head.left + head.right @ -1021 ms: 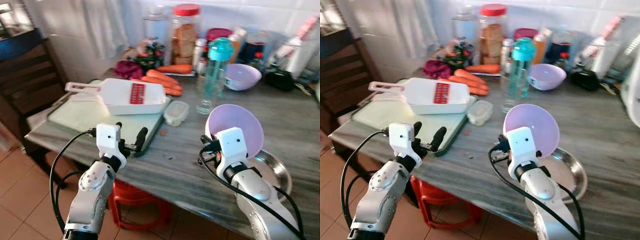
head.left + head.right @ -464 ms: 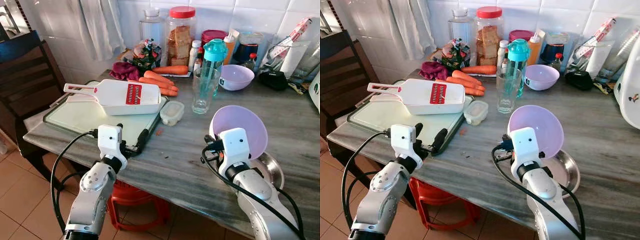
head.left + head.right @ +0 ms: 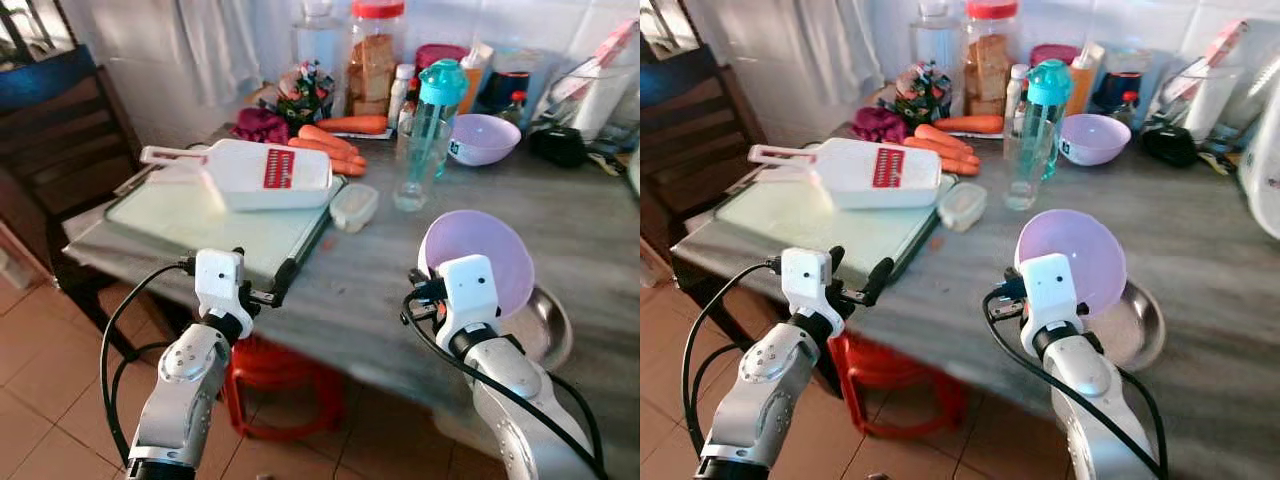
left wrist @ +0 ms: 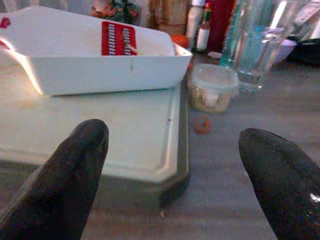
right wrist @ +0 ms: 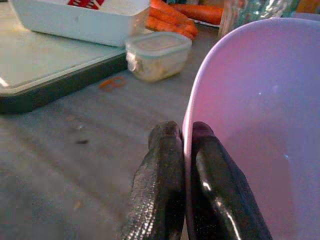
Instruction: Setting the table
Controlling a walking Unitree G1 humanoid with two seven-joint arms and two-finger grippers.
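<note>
My right gripper [image 5: 185, 131] is shut on the rim of a lilac bowl [image 3: 480, 255], one finger inside and one outside. The bowl hangs tilted, its opening towards me, above a steel plate [image 3: 552, 330] near the table's front right edge. My left gripper [image 3: 262, 285] stands open and holds nothing, at the front edge of the pale cutting board [image 4: 125, 130]. A second lilac bowl [image 3: 484, 138] sits at the back of the table.
A white slicer [image 3: 255, 175] lies on the board. Beside it are a small lidded container [image 3: 354, 205], a glass [image 3: 412, 180], a teal bottle [image 3: 438, 105] and carrots [image 3: 335, 150]. Jars line the wall. A dark chair [image 3: 60, 140] stands left, a red stool [image 3: 270, 390] under the table.
The whole view has shifted and more floor shows below the table edge, so the camera moved. The right gripper still holds the bowl and the left gripper stays open.
</note>
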